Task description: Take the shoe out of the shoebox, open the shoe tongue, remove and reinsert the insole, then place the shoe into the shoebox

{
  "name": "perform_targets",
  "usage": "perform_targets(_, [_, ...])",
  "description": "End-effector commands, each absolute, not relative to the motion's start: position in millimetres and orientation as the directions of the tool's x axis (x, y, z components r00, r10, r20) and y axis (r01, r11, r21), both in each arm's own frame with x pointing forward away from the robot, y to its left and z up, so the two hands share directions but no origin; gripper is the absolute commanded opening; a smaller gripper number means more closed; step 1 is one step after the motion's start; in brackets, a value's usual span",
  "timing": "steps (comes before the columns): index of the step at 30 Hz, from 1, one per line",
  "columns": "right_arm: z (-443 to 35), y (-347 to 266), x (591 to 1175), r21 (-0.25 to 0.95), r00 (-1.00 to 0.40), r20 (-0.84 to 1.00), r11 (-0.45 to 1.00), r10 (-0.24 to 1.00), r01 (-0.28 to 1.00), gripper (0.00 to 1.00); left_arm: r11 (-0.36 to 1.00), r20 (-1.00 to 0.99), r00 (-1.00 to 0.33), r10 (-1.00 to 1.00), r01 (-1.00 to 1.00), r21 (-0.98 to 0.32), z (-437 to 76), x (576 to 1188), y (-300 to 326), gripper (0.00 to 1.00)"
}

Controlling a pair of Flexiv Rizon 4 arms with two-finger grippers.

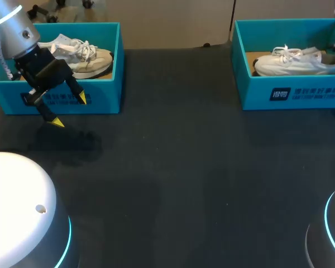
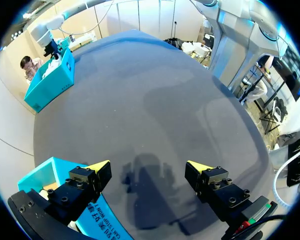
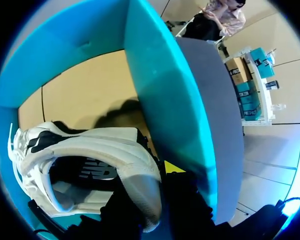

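head view: a white shoe [image 1: 293, 62] sits in the right shoebox [image 1: 301, 95] at the table's far right. the left gripper [image 1: 68, 110] hangs over the dark table [image 1: 184, 167], just in front of the left shoebox [image 1: 109, 72], which holds a second shoe [image 1: 86, 56]. it is released and carries nothing.

left wrist view: the jaws stand wide apart above bare tabletop. a corner of the left shoebox lies just beside one finger, and the arm is angled down toward the table rather than into the box.

right wrist view: the right gripper [image 3: 152, 192] is deep inside the right shoebox, at the shoe's heel, with the padded collar against it and the box wall close beside. it has clamped the heel. the shoe looks light, with a soft upper likely to crumple and a firmer sole and heel. the heel collar looks like the surest hold, as laces and tongue seem too floppy to lift by. the narrow gap to the wall could snag the shoe as it rises.
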State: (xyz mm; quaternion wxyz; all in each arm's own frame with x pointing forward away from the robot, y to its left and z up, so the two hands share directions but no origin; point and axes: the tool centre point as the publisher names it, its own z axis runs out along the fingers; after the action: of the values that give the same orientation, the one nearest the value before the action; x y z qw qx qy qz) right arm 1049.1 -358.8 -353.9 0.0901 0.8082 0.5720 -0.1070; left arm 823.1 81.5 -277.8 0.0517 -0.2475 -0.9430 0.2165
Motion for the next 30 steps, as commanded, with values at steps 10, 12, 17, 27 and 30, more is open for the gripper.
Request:
perform_targets(10, [-356,-356,1054,0.016,0.319,-0.277,-0.328,0.906,0.945,0.0,0.786,-0.009,-0.872,0.489,0.445,-0.43,-277,822,82,1.0])
perform_targets(12, [-357,-356,1053,0.011,0.319,-0.274,-0.329,0.907,0.944,0.0,0.786,-0.009,-0.872,0.489,0.445,-0.43,-277,822,82,1.0])
perform_targets(17, [-354,-354,1052,0.018,0.314,-0.267,-0.321,0.911,0.947,0.0,0.786,-0.009,-0.872,0.489,0.445,-0.43,-277,822,82,1.0])
perform_targets(27, [-338,-348,1049,0.058,0.246,-0.281,-0.239,0.928,0.969,0.0,0.786,-0.009,-0.872,0.489,0.445,-0.43,-277,822,82,1.0])
perform_targets(30, [-337,-347,1048,0.059,0.231,-0.287,-0.224,0.93,0.973,0.0,0.786,-0.009,-0.872,0.489,0.445,-0.43,-277,822,82,1.0])
